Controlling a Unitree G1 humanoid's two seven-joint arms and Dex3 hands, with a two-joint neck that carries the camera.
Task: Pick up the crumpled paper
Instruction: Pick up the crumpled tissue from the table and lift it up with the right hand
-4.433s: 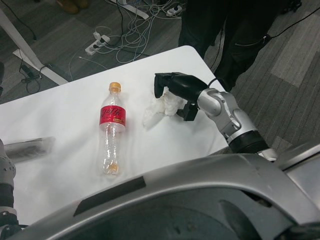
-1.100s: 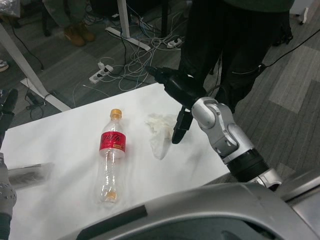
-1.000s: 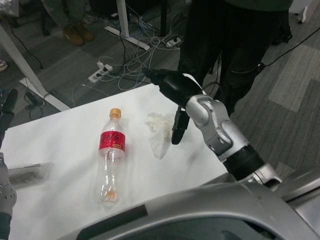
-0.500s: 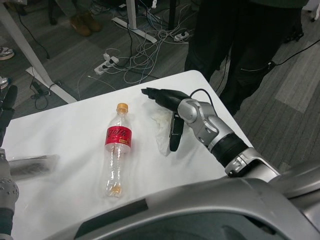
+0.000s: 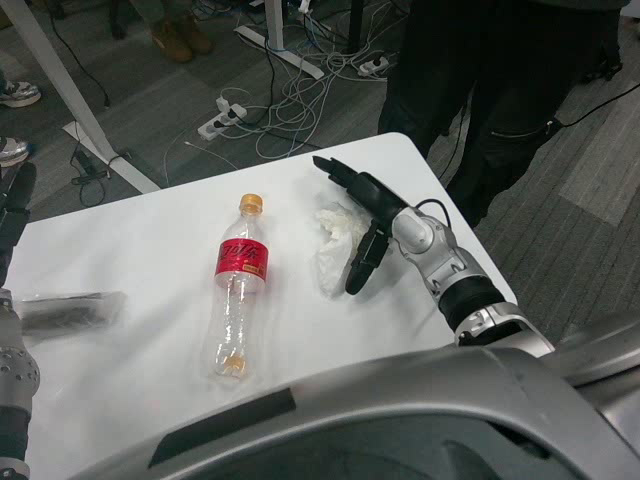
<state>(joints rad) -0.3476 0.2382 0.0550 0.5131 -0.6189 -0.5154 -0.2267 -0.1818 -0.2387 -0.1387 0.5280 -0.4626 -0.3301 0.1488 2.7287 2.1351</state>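
The crumpled paper [image 5: 333,243], a white wad, lies on the white table [image 5: 150,250] right of centre. My right hand [image 5: 360,215] sits just to its right with fingers spread apart: some reach out over the paper's far side, one points down along its near right edge. It holds nothing. My left hand [image 5: 12,215] shows only as dark fingers at the picture's left edge, off the table's side; how its fingers lie is unclear.
An empty plastic bottle [image 5: 236,290] with a red label and orange cap lies left of the paper. A dark object in clear wrap [image 5: 65,310] lies at the left. A person in dark trousers [image 5: 480,70] stands beyond the table's far right corner. Cables [image 5: 280,70] cover the floor.
The camera has shifted, so the whole scene sits differently. My right hand has lifted off the paper since the earliest frame and stays spread beside it; the paper lies loose on the table.
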